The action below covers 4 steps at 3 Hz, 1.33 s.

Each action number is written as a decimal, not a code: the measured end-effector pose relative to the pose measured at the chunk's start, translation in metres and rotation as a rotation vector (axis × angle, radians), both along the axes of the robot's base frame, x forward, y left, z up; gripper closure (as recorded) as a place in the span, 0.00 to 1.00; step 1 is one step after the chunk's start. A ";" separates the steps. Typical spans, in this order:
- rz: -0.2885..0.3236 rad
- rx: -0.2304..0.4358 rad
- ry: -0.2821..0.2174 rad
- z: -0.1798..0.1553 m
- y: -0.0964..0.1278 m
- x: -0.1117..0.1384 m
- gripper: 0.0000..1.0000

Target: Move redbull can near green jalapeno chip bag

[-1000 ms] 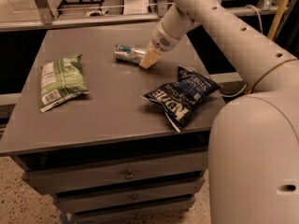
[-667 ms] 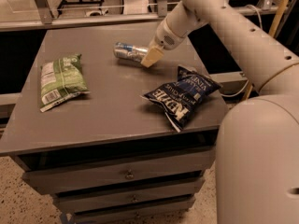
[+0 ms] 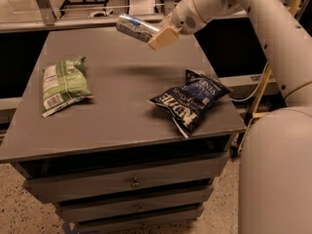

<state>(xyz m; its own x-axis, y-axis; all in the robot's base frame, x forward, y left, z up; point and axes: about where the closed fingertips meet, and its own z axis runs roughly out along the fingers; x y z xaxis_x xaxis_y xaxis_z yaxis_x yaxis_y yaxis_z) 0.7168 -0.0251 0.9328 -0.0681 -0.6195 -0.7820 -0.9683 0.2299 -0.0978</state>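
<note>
Grey cabinet top holds a green chip bag below and left of the fingers and a blue bag below them to the right. The gripper hangs over the cabinet top, fingers clamped on one end of the can, which juts leftward in mid-air. Gripped so, it may slip; released lying down, it may roll away.

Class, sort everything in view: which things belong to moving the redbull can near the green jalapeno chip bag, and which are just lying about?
Belongs to the job:
redbull can, held above the table
gripper, shut on it
green jalapeno chip bag, at left

Lying about:
dark blue chip bag, at right
</note>
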 end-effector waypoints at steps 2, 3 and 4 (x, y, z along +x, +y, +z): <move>0.112 -0.133 0.070 -0.004 0.058 -0.021 1.00; 0.185 -0.134 0.105 -0.017 0.085 -0.038 1.00; 0.227 -0.163 0.124 -0.033 0.092 -0.073 1.00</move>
<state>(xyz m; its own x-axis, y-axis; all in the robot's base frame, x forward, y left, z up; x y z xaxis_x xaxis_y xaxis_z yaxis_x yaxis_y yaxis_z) 0.6435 0.0674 0.9002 -0.0022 -0.7468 -0.6651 -1.0000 -0.0031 0.0067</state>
